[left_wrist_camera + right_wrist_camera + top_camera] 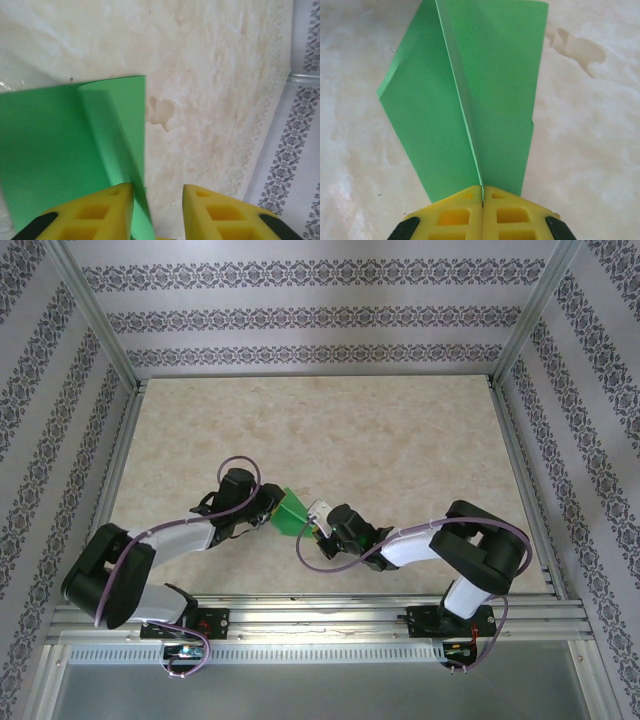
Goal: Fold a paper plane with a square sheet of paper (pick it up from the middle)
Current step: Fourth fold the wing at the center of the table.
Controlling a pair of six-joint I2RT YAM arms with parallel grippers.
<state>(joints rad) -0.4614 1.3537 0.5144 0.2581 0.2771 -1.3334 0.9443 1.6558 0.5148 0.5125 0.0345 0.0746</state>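
The square sheet of paper [292, 514] is bright green and folded, with a sharp centre ridge and two flaps spreading to the sides. It hangs between the two grippers at the near middle of the table. My right gripper [482, 195] is shut on the ridge end of the paper [470, 100], yellow fingers pressed together. My left gripper [157, 212] is open at the paper's other side. An edge of the green paper [50, 150] runs down into its gap, right beside the left finger [100, 210]. In the top view the left gripper [270, 515] and right gripper [314, 523] face each other.
The beige marbled table [330, 430] is bounded by patterned walls and aluminium posts. A metal rail [320, 612] runs along the near edge by the arm bases. A darker stain [160, 112] marks the tabletop near the paper.
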